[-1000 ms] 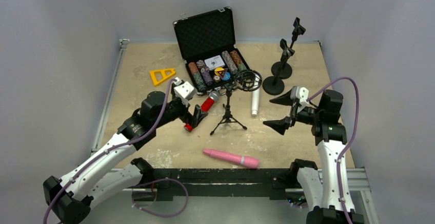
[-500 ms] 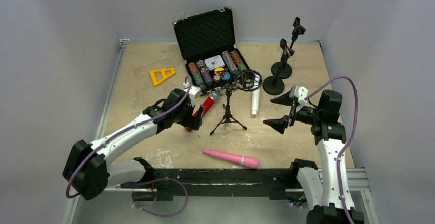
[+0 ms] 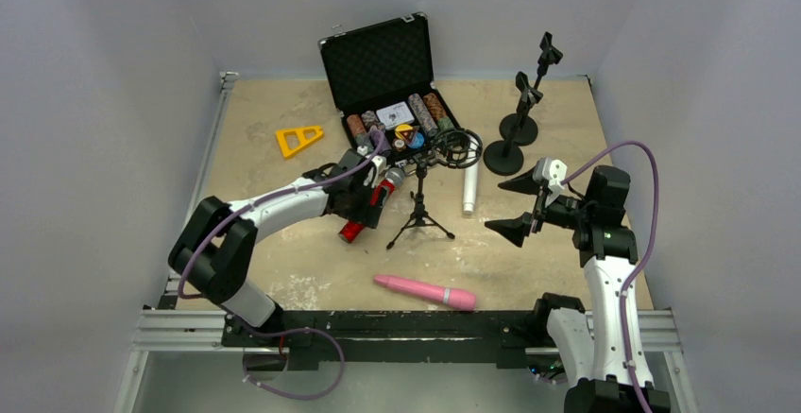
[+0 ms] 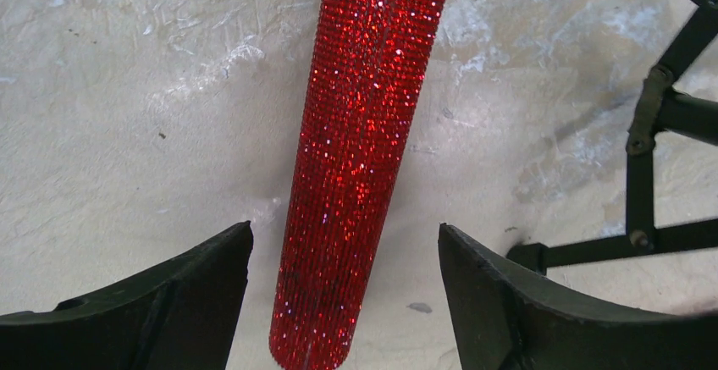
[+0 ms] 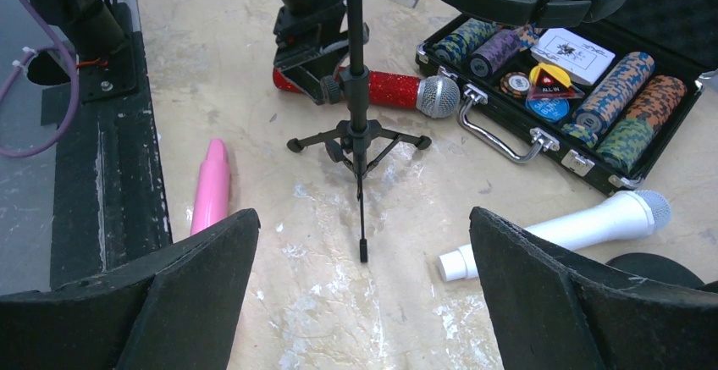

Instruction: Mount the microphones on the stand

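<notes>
Three microphones lie flat on the table (image 3: 264, 101). The red microphone (image 4: 360, 158) lies in front of the case, left of the tripod stand (image 3: 420, 213). The left gripper (image 4: 343, 228) is down over its handle with its jaws wide, one on each side and a gap showing on both, so it grips nothing. The pink microphone (image 3: 425, 291) lies near the front edge, and the white microphone (image 3: 469, 189) lies just right of the tripod stand. I count three stands: the tripod with a ring mount on top, and two round-based stands (image 3: 503, 156) at the back right. The right gripper (image 3: 493, 207) hangs above the table, jaws spread wide, holding nothing. One open case (image 3: 378, 63) of chips and one yellow triangle (image 3: 298, 139) sit toward the back.
</notes>
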{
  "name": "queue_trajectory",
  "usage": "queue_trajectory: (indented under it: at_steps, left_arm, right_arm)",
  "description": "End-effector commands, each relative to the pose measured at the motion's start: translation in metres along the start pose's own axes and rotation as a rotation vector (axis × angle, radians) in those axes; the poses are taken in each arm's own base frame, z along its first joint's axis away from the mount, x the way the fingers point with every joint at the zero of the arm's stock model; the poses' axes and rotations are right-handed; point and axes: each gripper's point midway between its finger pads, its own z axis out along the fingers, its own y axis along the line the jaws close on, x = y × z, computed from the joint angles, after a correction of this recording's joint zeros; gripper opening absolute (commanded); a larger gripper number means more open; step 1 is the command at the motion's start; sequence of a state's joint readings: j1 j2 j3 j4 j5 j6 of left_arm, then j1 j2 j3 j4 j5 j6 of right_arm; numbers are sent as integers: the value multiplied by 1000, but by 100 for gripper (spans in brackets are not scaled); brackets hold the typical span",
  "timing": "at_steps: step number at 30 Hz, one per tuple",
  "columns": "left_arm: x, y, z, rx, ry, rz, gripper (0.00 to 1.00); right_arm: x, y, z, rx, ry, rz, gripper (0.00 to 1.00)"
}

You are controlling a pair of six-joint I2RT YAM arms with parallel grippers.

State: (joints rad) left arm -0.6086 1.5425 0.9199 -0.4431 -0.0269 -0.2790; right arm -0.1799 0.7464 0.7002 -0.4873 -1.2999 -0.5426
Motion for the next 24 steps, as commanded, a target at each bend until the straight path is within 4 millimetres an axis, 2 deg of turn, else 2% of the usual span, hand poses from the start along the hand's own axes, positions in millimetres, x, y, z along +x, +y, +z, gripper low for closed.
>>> queue_trajectory:
  at_steps: [1, 7, 9, 10, 12, 14, 18, 24]
  left_arm:
    - [-13, -2, 12, -7, 10, -35, 81]
    - [3, 2, 30, -35, 79, -60, 62]
    - [11, 2, 34, -33, 104, -64, 49]
    - [14, 1, 35, -29, 112, -66, 40]
    - [18, 1, 34, -25, 118, -68, 12]
    - [17, 1, 28, -21, 98, -72, 0]
    - [12, 4, -1, -22, 19, -87, 0]
    - [-3, -5, -66, 71, -187, -104, 0]
  right_arm:
    - [-3, 1, -1, -6, -7, -12, 98]
    - [-3, 1, -1, -10, -9, -9, 98]
    - [-4, 1, -1, -10, -9, -10, 98]
    - [-4, 1, -1, -10, -9, -10, 98]
    - [-5, 1, -1, -12, -11, -12, 98]
    - [-5, 1, -1, -11, -11, -12, 98]
    - [-5, 2, -1, -11, -11, -12, 98]
    - [-6, 0, -3, -6, -12, -14, 98]
